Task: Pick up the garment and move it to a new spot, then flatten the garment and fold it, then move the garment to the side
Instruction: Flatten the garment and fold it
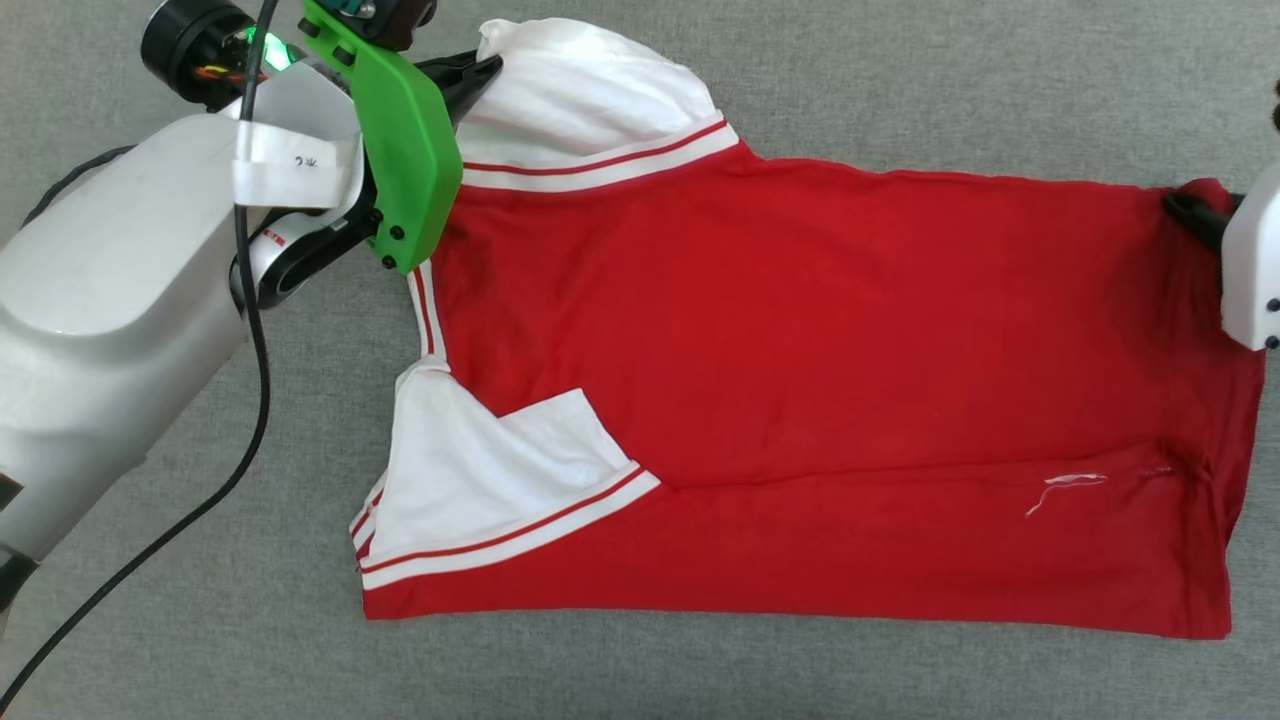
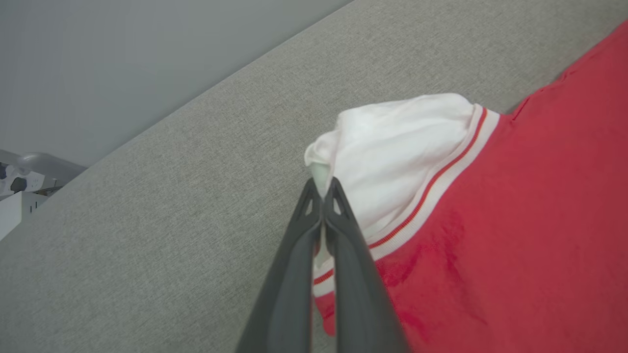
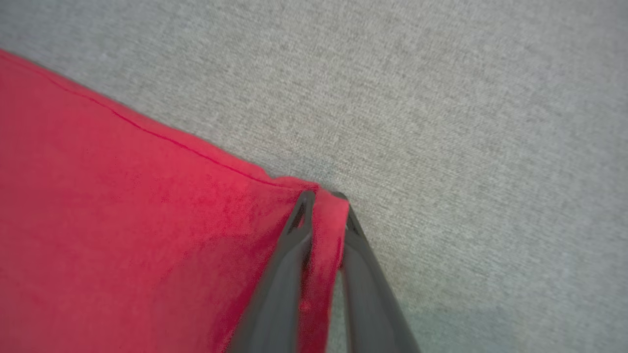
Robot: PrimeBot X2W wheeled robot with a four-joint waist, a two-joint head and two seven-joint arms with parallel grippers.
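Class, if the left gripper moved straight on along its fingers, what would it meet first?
The garment, its white sleeve already pinched in the left gripper; beyond that, probably the grey surface.

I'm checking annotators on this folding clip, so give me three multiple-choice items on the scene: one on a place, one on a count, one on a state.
1. Where does the left gripper hold the shirt?
A. on a white sleeve
B. on the red hem
C. on the middle of the body

2. How many white sleeves show in the head view?
A. one
B. two
C. three

3. How does the right gripper stand?
A. wide open over bare surface
B. closed on a red corner of the shirt
C. closed on nothing

Answers:
1 A: the left wrist view shows white cloth pinched at the fingertips.
2 B: one sleeve is by the left gripper, and the other lies at the near left.
3 B: red cloth runs between its fingers in the right wrist view.
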